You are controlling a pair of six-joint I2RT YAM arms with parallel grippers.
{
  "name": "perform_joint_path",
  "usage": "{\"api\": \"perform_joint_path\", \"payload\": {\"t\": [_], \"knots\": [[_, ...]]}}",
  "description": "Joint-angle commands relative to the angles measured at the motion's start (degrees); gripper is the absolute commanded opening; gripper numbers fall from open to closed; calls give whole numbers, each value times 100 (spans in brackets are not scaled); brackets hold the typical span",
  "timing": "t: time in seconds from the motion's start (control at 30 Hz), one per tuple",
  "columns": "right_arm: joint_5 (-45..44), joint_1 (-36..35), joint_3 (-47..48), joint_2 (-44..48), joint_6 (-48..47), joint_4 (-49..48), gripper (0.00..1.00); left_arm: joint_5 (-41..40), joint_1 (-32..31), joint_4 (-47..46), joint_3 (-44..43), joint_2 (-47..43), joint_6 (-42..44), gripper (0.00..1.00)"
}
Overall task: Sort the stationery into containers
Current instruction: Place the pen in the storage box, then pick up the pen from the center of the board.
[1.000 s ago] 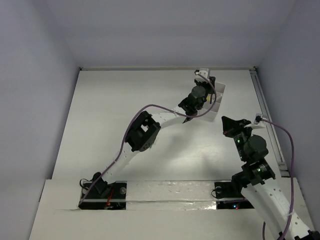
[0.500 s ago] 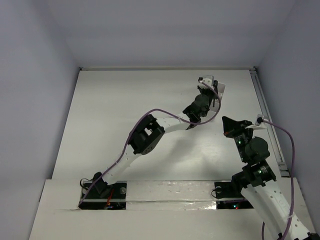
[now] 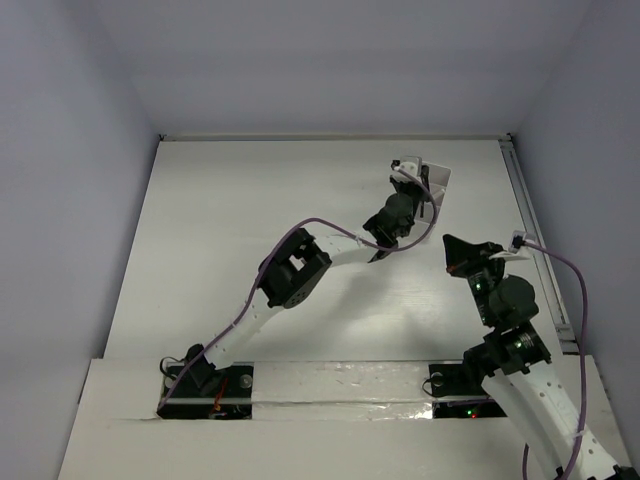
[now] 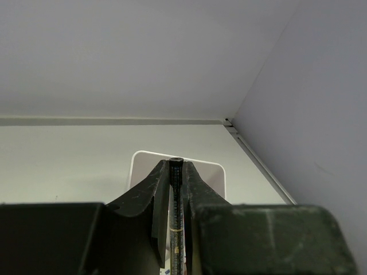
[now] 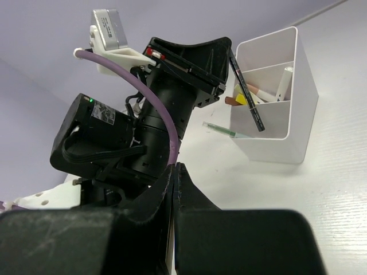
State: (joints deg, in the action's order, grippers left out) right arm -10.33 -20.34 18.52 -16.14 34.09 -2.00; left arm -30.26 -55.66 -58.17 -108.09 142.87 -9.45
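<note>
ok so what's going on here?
The left gripper has its jaws shut on a dark pen, held above the white divided box at the far right of the table, its lower end apparently inside. Some markers already sit in the box. The right gripper hangs shut and empty, nearer its base.

The left arm (image 3: pixel 290 275) and right arm (image 3: pixel 540 400) are both built of white links, the right one's dotted with small holes, joined by chunky black motor housings and mounted on black base blocks (image 3: pixel 200 385). A purple cable (image 5: pixel 168 129) trails along each, and a green light (image 5: pixel 90 99) glows on the left wrist housing below a white bracket (image 5: pixel 117 54) carrying a silver-grey camera (image 5: pixel 108 26). The left hand (image 4: pixel 176 166) and right hand (image 5: pixel 175 171) each have two matt black, scuffed fingers narrowing to thin tips.
</note>
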Motion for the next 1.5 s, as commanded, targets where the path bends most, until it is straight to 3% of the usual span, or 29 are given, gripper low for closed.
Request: {"api": "perform_joint_path", "payload": {"t": [0.0,0.2,0.33,0.53,0.7,0.9,1.1,1.17,1.27,1.37,1.47], "knots": [[119,-40,-94,120,-86,-336,2,-15,2,-458,113,-101,-39,1],[154,-40,-51,-90,-95,-362,2,-15,2,-563,403,-382,-4,20],[171,-40,-51,-144,-78,-389,2,-32,2,-643,570,-540,40,24],[171,-40,-77,-161,-104,-406,3,-68,-103,-959,1061,-971,110,40],[338,-40,-77,-425,-95,-485,3,55,-156,-1205,1501,-1752,444,51],[549,-40,-42,-714,-95,-582,1,416,-156,-584,2194,-3114,690,53],[1497,-40,90,-1399,-183,-889,0,12,-156,418,3636,-4556,-29,39],[2110,-40,291,-2048,-271,-943,0,-15,-104,674,4040,-5020,-310,36],[2727,-207,668,-3030,-437,-934,0,81,54,1106,4866,-5661,-969,21],[2808,-697,950,-3701,-666,-916,0,414,161,1230,5850,-6460,-1637,3],[2510,-1260,1416,-4519,-973,-733,0,442,213,1492,6677,-7348,-1981,0]]}}
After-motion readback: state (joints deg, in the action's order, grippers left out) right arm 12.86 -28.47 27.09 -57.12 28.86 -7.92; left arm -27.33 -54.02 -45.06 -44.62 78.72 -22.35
